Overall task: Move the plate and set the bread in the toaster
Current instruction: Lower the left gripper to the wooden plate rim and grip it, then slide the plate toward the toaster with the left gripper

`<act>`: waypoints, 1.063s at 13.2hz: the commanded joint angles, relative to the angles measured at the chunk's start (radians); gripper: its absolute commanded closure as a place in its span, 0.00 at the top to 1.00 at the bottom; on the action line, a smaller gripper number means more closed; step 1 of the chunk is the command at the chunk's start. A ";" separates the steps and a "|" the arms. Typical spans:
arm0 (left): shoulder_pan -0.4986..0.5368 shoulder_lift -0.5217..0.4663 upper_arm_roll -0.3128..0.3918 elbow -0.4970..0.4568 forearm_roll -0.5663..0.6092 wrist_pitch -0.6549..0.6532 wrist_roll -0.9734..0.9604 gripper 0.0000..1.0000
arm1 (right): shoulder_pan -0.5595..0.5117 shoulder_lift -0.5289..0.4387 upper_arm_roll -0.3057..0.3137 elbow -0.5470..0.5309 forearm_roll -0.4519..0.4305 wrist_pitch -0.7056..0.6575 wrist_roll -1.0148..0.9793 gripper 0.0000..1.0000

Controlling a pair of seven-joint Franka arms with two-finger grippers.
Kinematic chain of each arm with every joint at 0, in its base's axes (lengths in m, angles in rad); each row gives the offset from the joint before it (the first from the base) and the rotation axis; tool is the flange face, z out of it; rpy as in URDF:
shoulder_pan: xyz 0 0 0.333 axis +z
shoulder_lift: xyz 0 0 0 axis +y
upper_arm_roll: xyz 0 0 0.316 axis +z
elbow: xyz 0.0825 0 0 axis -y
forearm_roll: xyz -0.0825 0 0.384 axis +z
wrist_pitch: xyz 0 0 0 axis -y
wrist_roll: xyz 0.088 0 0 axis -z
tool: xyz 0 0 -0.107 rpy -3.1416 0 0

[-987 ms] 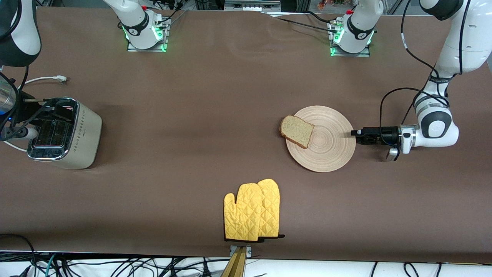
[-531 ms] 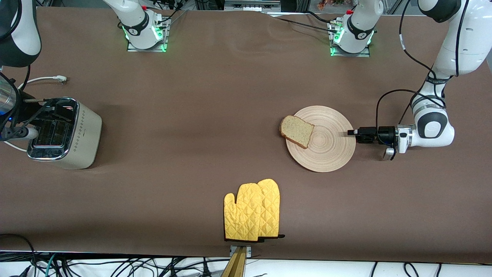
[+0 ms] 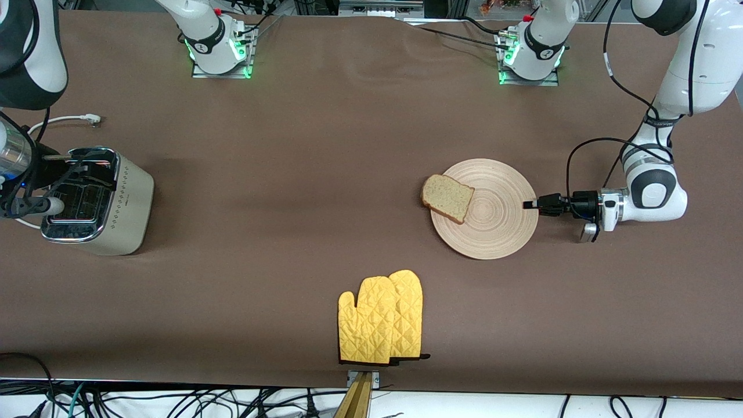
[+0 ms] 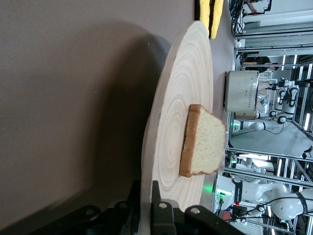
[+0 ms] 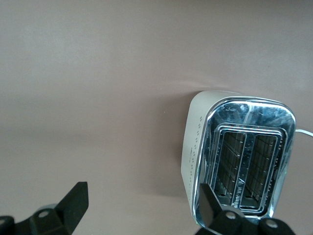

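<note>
The pale wooden plate (image 3: pixel 493 223) lies on the brown table toward the left arm's end. The bread (image 3: pixel 447 198) lies on it, overhanging the rim on the side toward the toaster. My left gripper (image 3: pixel 529 204) reaches in level with the table and is shut on the plate's rim, one finger above and one below, as the left wrist view shows around the rim (image 4: pixel 145 188). The cream toaster (image 3: pixel 96 200) with its chrome top stands at the right arm's end. My right gripper (image 5: pixel 142 196) hangs open over the table beside the toaster (image 5: pixel 239 152), holding nothing.
A yellow quilted oven mitt (image 3: pixel 381 316) lies near the table's front edge, nearer the front camera than the plate. The toaster's white cord and plug (image 3: pixel 87 119) lie on the table toward the robots' bases.
My left gripper slid in over the plate's rim and shut on it. The plate and bread have barely shifted. The right arm moved only slightly.
</note>
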 commanded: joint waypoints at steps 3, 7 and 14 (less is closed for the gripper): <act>0.009 -0.002 0.002 0.006 -0.023 -0.016 0.026 0.00 | -0.002 0.012 0.005 0.026 0.011 -0.009 -0.005 1.00; -0.005 -0.057 -0.003 0.032 -0.015 -0.020 -0.142 0.00 | 0.001 0.018 0.006 0.026 0.012 -0.009 0.001 1.00; -0.070 -0.115 -0.195 -0.031 -0.231 0.180 -0.281 0.00 | -0.001 0.025 0.006 0.025 0.012 -0.011 -0.013 1.00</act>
